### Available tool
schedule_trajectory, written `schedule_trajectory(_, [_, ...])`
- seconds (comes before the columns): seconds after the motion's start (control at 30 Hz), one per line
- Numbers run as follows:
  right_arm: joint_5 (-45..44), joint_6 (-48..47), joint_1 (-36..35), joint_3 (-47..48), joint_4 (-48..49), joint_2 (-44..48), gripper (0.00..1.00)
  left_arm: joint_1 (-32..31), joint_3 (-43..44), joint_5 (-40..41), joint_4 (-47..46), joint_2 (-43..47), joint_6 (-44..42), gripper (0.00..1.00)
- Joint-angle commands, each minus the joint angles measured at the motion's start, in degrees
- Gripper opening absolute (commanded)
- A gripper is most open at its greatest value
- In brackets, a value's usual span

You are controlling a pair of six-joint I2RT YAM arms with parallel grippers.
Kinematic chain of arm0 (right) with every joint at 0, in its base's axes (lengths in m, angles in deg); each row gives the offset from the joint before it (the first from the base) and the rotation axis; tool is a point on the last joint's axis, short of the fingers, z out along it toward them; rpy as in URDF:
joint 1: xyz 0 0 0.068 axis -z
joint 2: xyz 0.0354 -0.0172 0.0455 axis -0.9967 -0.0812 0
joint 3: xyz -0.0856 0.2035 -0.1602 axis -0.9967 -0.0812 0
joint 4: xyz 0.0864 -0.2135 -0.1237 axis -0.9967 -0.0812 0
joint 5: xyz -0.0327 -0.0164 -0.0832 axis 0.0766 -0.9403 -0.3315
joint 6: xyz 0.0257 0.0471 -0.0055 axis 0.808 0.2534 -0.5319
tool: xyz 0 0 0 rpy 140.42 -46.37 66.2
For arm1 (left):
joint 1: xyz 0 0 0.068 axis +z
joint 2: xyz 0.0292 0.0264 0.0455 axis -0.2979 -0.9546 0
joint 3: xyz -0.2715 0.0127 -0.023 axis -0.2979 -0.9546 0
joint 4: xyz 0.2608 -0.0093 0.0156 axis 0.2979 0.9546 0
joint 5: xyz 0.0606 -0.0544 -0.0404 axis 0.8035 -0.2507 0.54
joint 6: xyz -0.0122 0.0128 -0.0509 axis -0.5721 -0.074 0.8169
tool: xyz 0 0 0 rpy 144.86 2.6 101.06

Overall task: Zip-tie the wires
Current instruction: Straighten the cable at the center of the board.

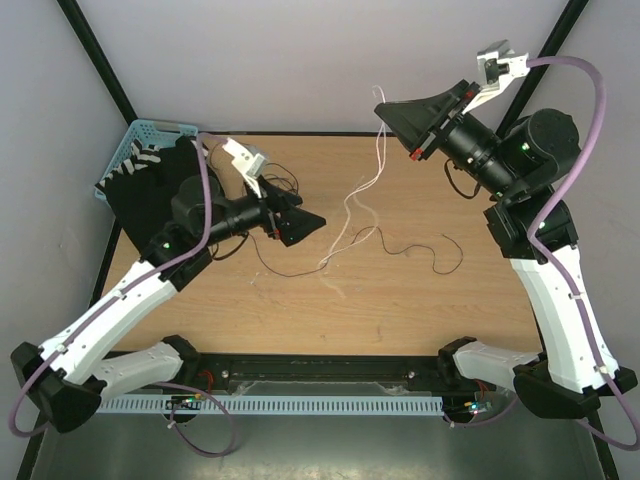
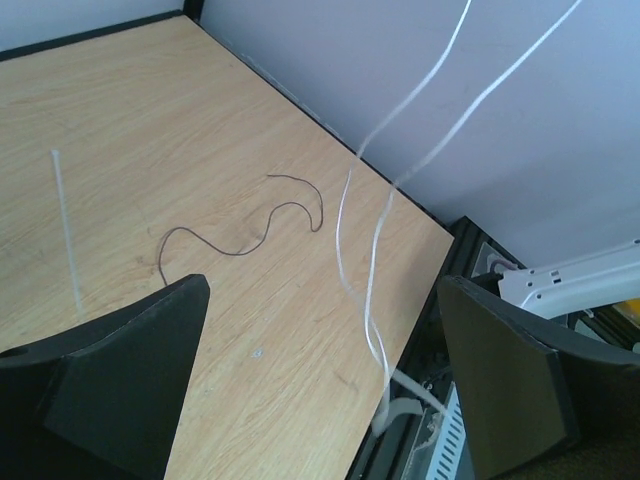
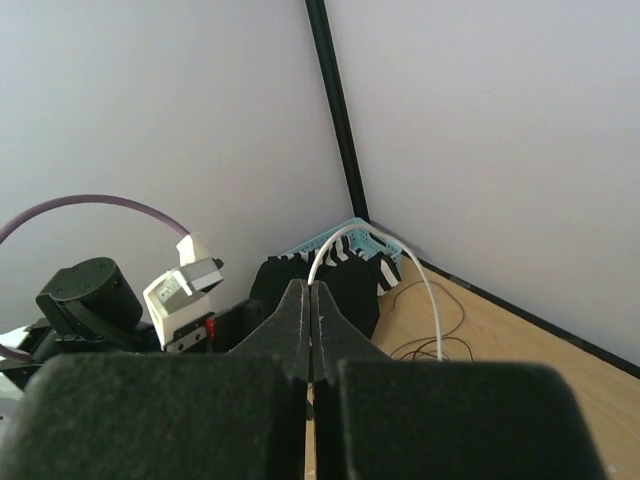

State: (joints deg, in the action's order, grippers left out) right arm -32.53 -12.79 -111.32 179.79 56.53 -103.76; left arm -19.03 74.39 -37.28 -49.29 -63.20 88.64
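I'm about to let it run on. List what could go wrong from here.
1. The right gripper holds the white strands by a tip pinch, high up; they could slip out.
2. The strands hang before the open left gripper; closing may miss something so thin.
3. The dark wire lies apart on the table and may be left out of the bundle.

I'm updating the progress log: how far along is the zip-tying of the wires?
Done: nothing looks tied yet. In hand: the right pincer is shut on thin white strands, held above the table. The left pincer is open and empty. Left: the dark wire lies loose on the table and the white strip lies unused nearby, so gathering and tying remain.
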Motion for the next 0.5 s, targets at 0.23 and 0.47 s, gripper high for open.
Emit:
schedule_trajectory(0.23, [1.6,3.72,-0.36,-1.94,4.04,1.76,0.0,-5.12,0.24,-1.01,-7.21,-5.82,-1.53,0.99])
schedule_trajectory(0.47, [1.06,4.35,-0.37,-2.99,5.13,2.85,0.0,-7.11,1.32,-2.41,-8.44,-10.16,-2.18,0.98])
